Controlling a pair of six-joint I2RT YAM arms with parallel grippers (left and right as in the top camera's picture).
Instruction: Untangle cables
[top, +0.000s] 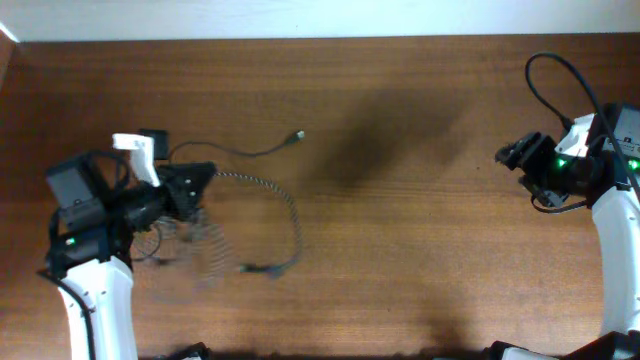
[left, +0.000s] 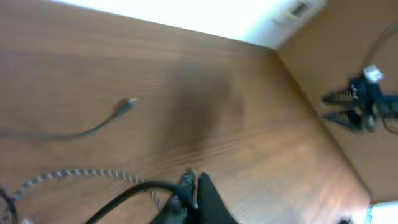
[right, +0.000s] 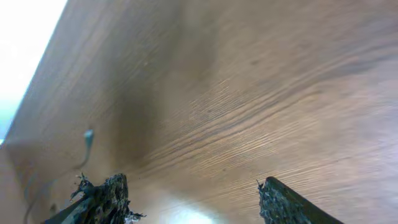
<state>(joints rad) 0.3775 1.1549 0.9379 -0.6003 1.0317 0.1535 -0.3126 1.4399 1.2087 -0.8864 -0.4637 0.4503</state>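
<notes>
Table: brown wood-grain top (top: 400, 250); both arms are seen over it from overhead.
Left gripper (top: 205, 180): dark two-finger pincer on the white arm. The left wrist view shows its fingers (left: 202, 196) pressed together.
At the left gripper's tips: only the left wrist view shows a smooth black cord stretch (left: 124, 196) running up to them. Which cable it belongs to, and whether it is pinched, cannot be told.
Braided cable (top: 290, 205): a thin black-and-white speckled cord. From overhead it is seen starting at the left gripper, arcing away toward the table's middle and curling back to a small dark end nearer the robot. More of it is smeared by blur just beside the left gripper, on the arm's side.
Plain black cable (top: 250, 153): a thinner cord, lying flat on the far side of the left gripper. Its small plug end (top: 299, 135) is pointed away from that gripper. It is apart from the braided arc where both show clearly.
Right gripper (right: 193, 183): well apart from the left gripper, across the table. In the right wrist view its fingers are seen spread, with only bare wood between them. In the overhead view the gap is not resolved.
Seen from the right wrist: the plug end, tiny and blurred, toward the left gripper's side.
</notes>
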